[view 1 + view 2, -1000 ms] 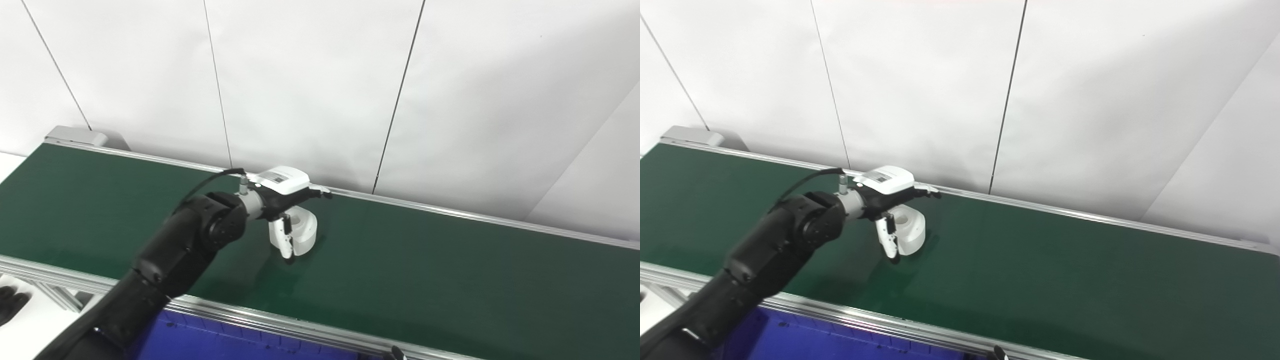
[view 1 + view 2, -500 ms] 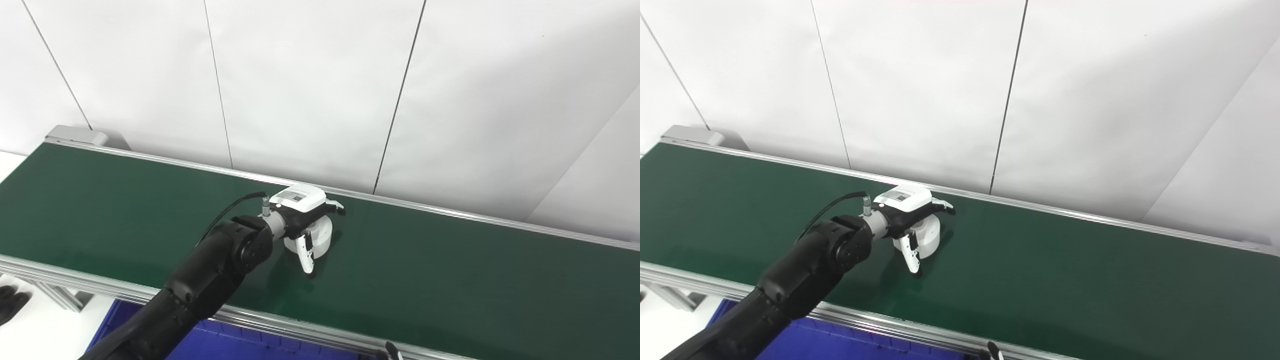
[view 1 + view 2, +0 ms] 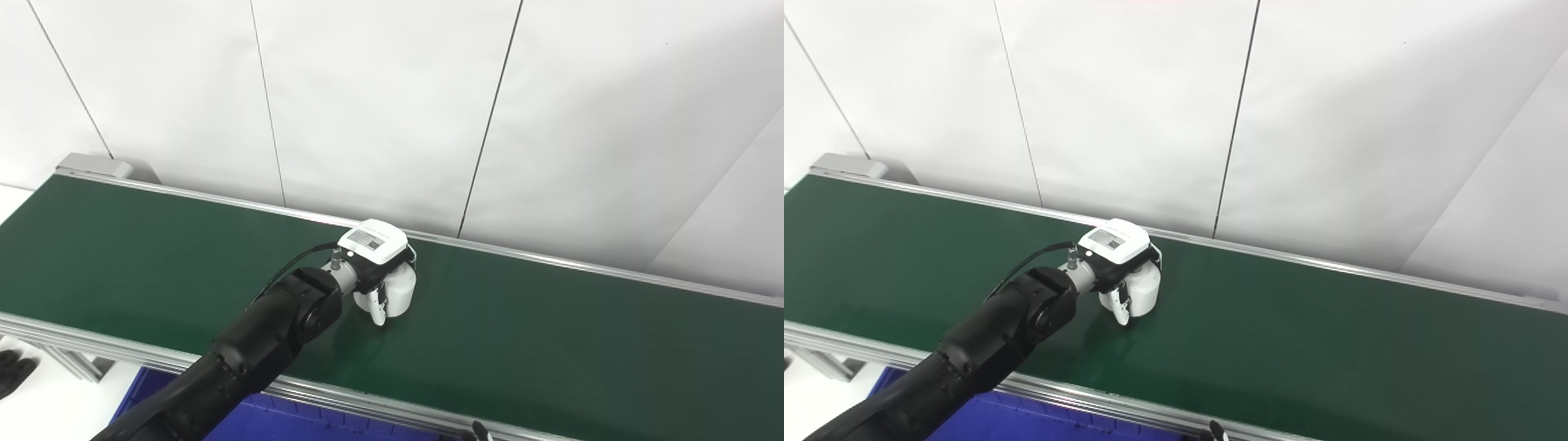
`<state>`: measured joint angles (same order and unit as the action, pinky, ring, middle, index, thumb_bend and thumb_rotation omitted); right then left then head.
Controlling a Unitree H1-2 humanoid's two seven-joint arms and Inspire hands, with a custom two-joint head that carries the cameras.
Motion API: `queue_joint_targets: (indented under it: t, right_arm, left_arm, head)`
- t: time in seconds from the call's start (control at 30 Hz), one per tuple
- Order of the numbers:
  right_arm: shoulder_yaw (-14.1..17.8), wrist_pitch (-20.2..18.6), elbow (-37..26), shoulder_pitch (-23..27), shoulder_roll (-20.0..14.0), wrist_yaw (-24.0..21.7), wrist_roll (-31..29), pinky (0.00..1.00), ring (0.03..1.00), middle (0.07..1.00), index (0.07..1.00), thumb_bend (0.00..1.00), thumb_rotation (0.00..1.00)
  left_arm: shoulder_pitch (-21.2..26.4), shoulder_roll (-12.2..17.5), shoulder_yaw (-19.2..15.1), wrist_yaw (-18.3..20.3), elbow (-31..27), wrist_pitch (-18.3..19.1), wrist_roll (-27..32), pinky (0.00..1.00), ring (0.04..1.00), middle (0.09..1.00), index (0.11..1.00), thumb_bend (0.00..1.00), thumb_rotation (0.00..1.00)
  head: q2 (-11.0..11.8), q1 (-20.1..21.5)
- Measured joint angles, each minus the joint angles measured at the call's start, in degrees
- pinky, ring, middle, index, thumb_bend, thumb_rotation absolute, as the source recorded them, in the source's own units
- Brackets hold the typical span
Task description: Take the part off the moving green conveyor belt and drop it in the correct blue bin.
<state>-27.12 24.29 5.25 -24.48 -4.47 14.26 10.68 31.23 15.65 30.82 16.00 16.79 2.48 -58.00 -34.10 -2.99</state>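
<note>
A white cylindrical part [image 3: 401, 293] stands on the green conveyor belt [image 3: 551, 343], about midway across its width. My left hand [image 3: 375, 257], white-backed on a black arm, reaches over the belt from the lower left. Its fingers and thumb are curled around the part, which still rests on the belt. In the right eye view the same hand [image 3: 1118, 245] covers the top and left side of the part [image 3: 1146, 288]. Only a small dark tip of my right hand [image 3: 479, 430] shows at the bottom edge, too little to judge.
A blue bin [image 3: 275, 422] sits below the belt's near aluminium rail [image 3: 367, 401]. A white panelled wall runs behind the far rail. A dark object [image 3: 12, 370] lies at the left edge on a white surface.
My left hand has travelled right along the belt with the part, and its spread fingers have closed around the part. The right hand's tip stays at the bottom edge.
</note>
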Motion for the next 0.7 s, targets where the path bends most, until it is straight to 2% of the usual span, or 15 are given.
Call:
queue_joint_targets:
  t: [0.23,0.47,0.5,0.57,0.7]
  right_arm:
    - [0.0,0.0,-0.1,0.0,0.0,0.0,0.1,0.81,0.880,0.927,0.974,0.94,1.00]
    - [0.1,0.0,-0.2,0.0,0.2,0.0,0.9,0.81,0.876,0.927,0.972,0.95,1.00]
    - [0.2,0.0,-0.4,-0.1,0.3,-0.1,1.1,0.81,0.875,0.927,0.972,0.95,1.00]
    - [0.4,0.0,-1.2,-0.3,0.4,-0.1,1.1,0.82,0.877,0.930,0.974,0.94,1.00]
    - [0.8,0.0,-2.4,-0.7,1.1,-0.5,1.1,0.83,0.883,0.936,0.983,0.92,1.00]
  left_arm:
    - [0.5,0.1,0.1,1.6,-2.2,0.2,-0.1,0.28,0.396,0.514,0.503,0.50,0.00]
    - [0.5,0.4,-0.7,5.2,-7.8,0.3,0.5,0.30,0.392,0.501,0.514,0.50,0.00]
    - [0.4,0.5,-1.0,6.2,-9.5,0.4,0.9,0.32,0.397,0.506,0.511,0.50,0.00]
    - [0.0,0.6,-1.4,8.3,-13.1,0.5,1.5,0.35,0.408,0.520,0.500,0.50,0.00]
    - [-3.6,1.7,-3.3,10.1,-25.2,0.3,4.1,0.38,0.414,0.522,0.500,0.50,0.00]
  head:
    - [-0.3,0.0]
    - [-1.3,-0.2]
    - [-1.3,-0.2]
    - [-3.0,-0.6]
    - [-4.7,-1.2]
